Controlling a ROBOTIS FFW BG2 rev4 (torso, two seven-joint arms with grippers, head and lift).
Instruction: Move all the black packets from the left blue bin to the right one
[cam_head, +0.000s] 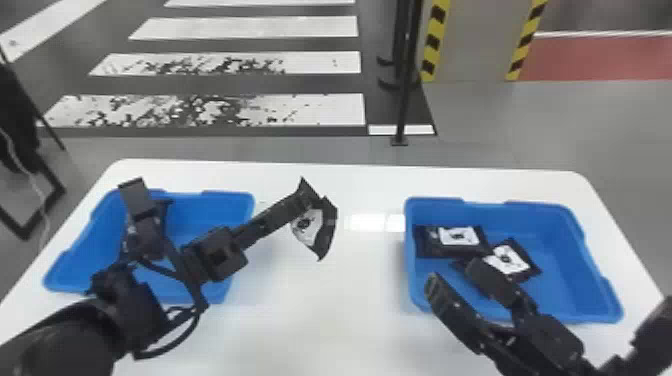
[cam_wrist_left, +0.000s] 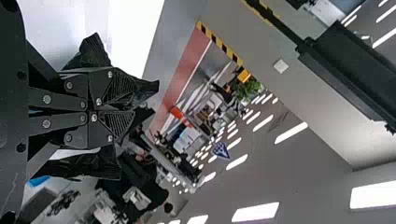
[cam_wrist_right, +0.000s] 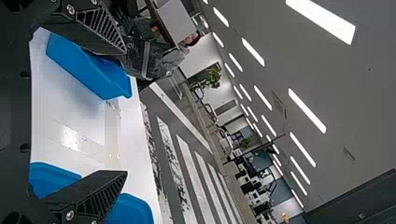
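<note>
My left gripper (cam_head: 306, 201) is over the table between the bins, shut on a black packet (cam_head: 327, 225) with a white label. In the left wrist view, the fingers of the left gripper (cam_wrist_left: 133, 109) are together, and crumpled black packet (cam_wrist_left: 79, 168) film bulges out on both sides. The left blue bin (cam_head: 210, 200) lies partly behind the left arm. Two black packets, one flat (cam_head: 425, 240) and one overlapping it (cam_head: 525, 262), lie in the right blue bin (cam_head: 575, 250). My right gripper (cam_head: 456, 280) stands open over that bin's near left part; the right wrist view shows the right gripper (cam_wrist_right: 125, 112) with nothing between its fingers.
Both bins stand on a white table (cam_head: 350, 300), with a gap between them. A black post (cam_head: 404, 100) rises from the floor beyond the table's far edge. A dark frame (cam_head: 30, 220) stands on the floor at the far left.
</note>
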